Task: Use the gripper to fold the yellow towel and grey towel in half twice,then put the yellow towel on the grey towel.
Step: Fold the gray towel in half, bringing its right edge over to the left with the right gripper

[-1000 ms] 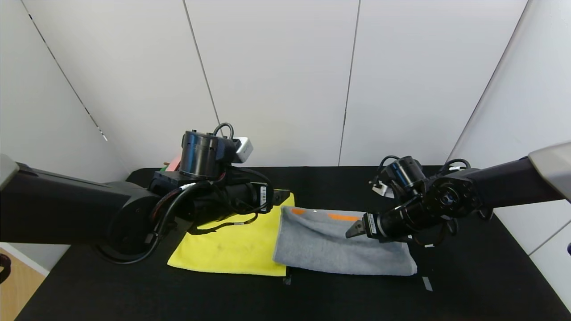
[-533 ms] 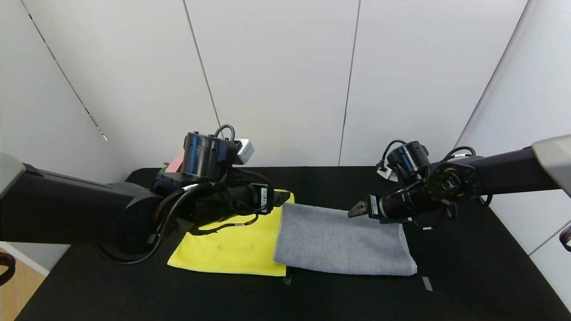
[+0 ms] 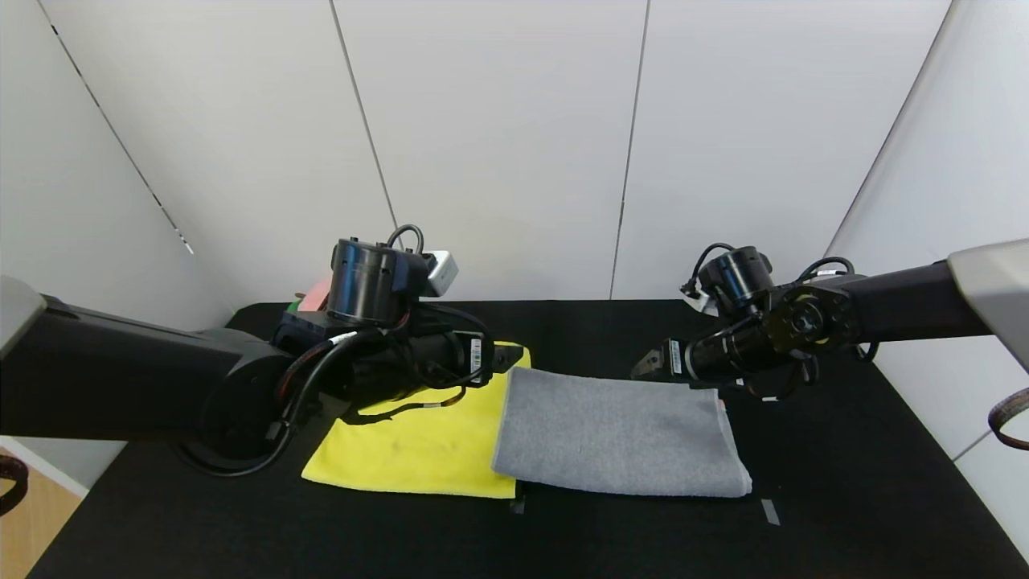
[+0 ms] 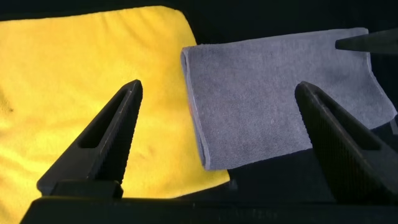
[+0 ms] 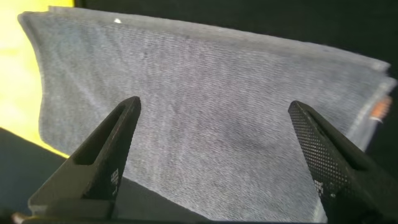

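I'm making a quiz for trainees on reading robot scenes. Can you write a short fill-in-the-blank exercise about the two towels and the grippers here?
1. The grey towel overlaps one edge of the ____ towel.
2. The right gripper hovers at the grey towel's far edge with its jaws ____.
3. The left gripper hangs above the seam where the two towels meet, holding ____.
4. Both towels lie on a ____ table.

Missing words: yellow; open; nothing; black
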Robot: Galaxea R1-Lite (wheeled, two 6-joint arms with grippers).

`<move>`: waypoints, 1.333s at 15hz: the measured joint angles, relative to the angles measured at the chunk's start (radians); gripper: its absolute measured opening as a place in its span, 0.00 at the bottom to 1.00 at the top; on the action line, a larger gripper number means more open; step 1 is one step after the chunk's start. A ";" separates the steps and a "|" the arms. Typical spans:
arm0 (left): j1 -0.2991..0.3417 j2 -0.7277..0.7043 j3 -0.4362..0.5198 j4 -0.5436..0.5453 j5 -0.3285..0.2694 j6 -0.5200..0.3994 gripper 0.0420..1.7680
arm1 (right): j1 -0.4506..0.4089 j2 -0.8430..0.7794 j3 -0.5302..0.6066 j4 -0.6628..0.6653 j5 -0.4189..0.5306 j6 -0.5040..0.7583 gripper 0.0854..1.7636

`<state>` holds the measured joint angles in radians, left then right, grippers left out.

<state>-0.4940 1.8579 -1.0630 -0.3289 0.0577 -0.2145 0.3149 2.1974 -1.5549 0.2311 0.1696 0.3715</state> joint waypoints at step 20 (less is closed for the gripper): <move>-0.002 0.006 0.000 0.001 0.000 0.000 0.97 | -0.094 -0.202 0.463 -0.135 0.026 0.004 0.97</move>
<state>-0.4964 1.8640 -1.0626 -0.3277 0.0577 -0.2145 0.2211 1.9955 -1.0915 0.0964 0.1957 0.3757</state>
